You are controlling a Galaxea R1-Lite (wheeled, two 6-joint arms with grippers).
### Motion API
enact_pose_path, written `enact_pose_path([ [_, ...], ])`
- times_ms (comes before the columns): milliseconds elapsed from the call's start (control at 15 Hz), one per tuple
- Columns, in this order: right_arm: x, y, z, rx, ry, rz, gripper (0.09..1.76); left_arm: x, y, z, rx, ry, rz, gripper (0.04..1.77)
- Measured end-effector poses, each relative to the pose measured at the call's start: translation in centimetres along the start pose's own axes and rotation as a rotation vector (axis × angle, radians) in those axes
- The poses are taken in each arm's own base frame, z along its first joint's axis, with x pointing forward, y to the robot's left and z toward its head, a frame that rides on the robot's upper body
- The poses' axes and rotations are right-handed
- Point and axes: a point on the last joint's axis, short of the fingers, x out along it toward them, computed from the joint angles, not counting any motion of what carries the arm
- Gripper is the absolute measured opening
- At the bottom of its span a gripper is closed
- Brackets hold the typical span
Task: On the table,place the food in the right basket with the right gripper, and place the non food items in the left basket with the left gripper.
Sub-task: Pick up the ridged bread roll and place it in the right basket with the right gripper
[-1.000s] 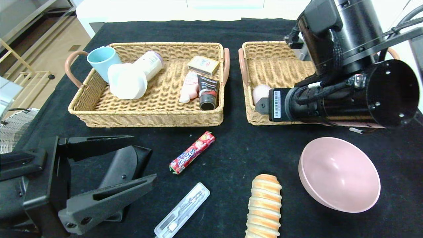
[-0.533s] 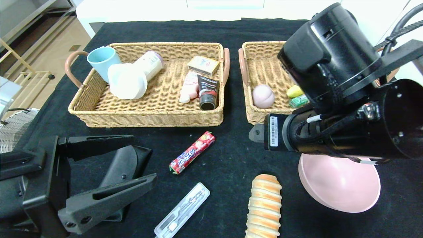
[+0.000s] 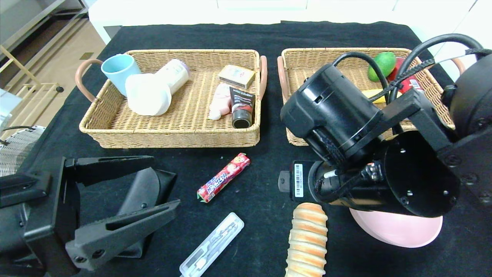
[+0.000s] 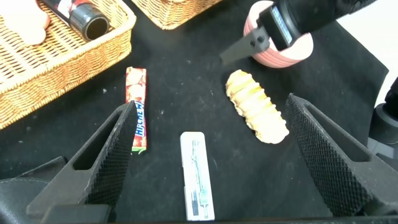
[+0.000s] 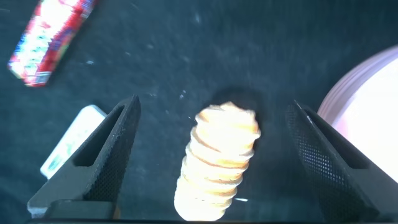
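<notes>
the tabletop (image 3: 269,34) wears a black fuzzy cloth with pale lint. both baskets (image 3: 173,130) (image 3: 303,69) are woven tan wicker. the bowl (image 3: 399,232) looks like smooth matt pink plastic, the cutlery box (image 3: 212,246) like clear plastic. the candy pack (image 3: 223,177) has a glossy wrapper. each tool (image 4: 208,143) (image 5: 214,155) has matt black ribbed pads.

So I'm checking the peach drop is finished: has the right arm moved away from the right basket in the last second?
Yes. The right gripper has swung back from over the right basket toward the robot, and is now open above the bread.
</notes>
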Motion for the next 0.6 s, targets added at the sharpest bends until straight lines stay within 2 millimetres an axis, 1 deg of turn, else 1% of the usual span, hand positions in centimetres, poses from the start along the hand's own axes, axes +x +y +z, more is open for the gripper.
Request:
enact_pose_path([
  [200,0.3,-0.2,-0.8,0.023,0.048,-0.043,1.70,0.0,0.0,0.0,0.000,0.000,0.001,1.72],
  [333,0.2,-0.2,-1.4,0.034,0.082,-0.063,1.70,0.0,0.0,0.0,-0.001,0.000,0.001,1.72],
  [467,-0.1,0.1,-2.2,0.034,0.130,-0.052,1.70,0.0,0.0,0.0,-0.001,0.000,0.000,1.72],
  [600,-0.2,0.2,-2.4,0.045,0.156,-0.035,1.70,0.0,0.0,0.0,-0.001,0.001,0.000,1.72],
])
